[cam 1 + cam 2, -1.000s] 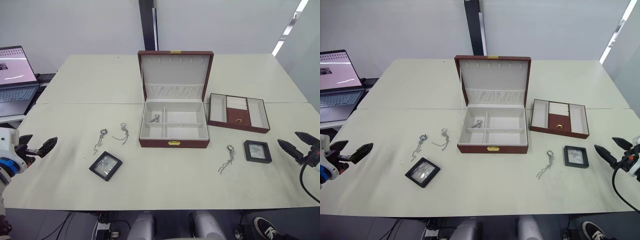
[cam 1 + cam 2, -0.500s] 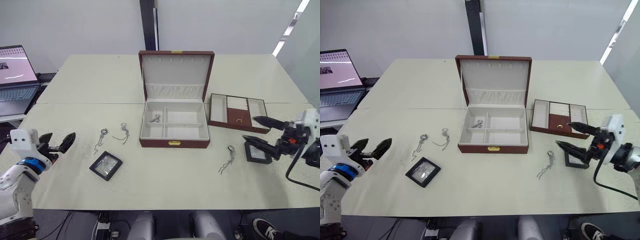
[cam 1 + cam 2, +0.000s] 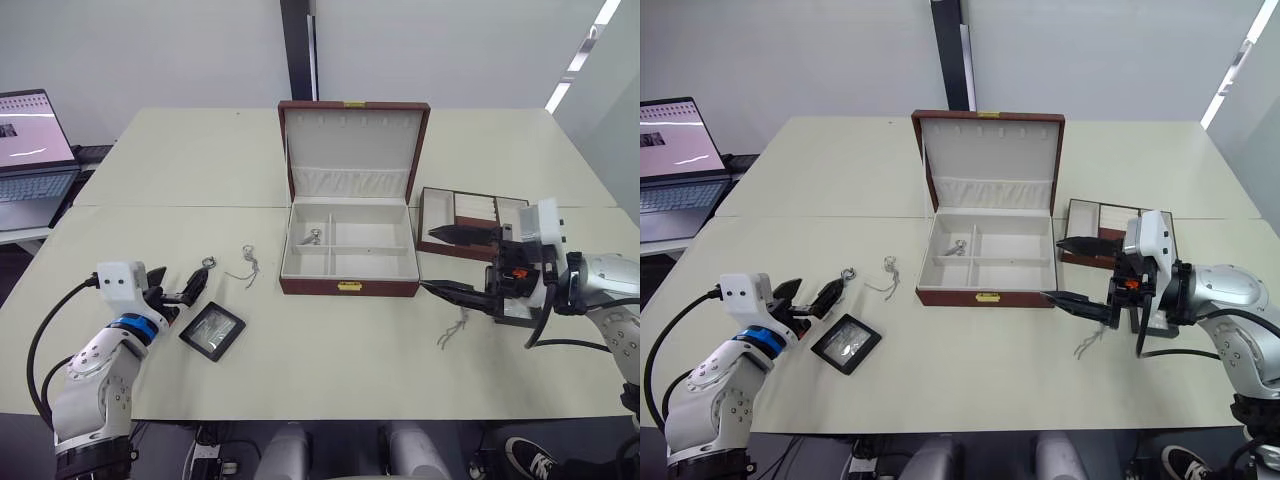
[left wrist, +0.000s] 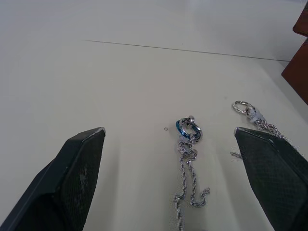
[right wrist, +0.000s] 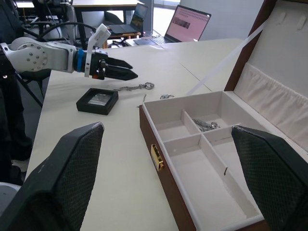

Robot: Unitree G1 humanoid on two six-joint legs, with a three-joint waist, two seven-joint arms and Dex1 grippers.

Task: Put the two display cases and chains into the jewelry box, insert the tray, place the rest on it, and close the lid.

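Left of the jewelry box (image 3: 349, 245), the spread left claw (image 4: 178, 159) straddles a chain (image 4: 188, 159), apparently poised to pinch it; the right claw (image 3: 440, 262) hovers spread.

This looks like an office or lab room set up for robot trials. A wide, pale surface (image 3: 200, 170), made of sections pushed together with visible seams, stands before a plain grey-white wall (image 3: 150, 50) split by a dark vertical post (image 3: 295, 50). An open laptop (image 3: 30, 150) with a lit screen sits on a separate desk at the robot's left. The right wrist view shows another open laptop (image 5: 185, 21) on a further table, a dark chair (image 5: 21, 77) beside the surface, and loose black cables (image 5: 53, 29). A bright upright gap shows between the back wall and a plain grey panel at the far right.
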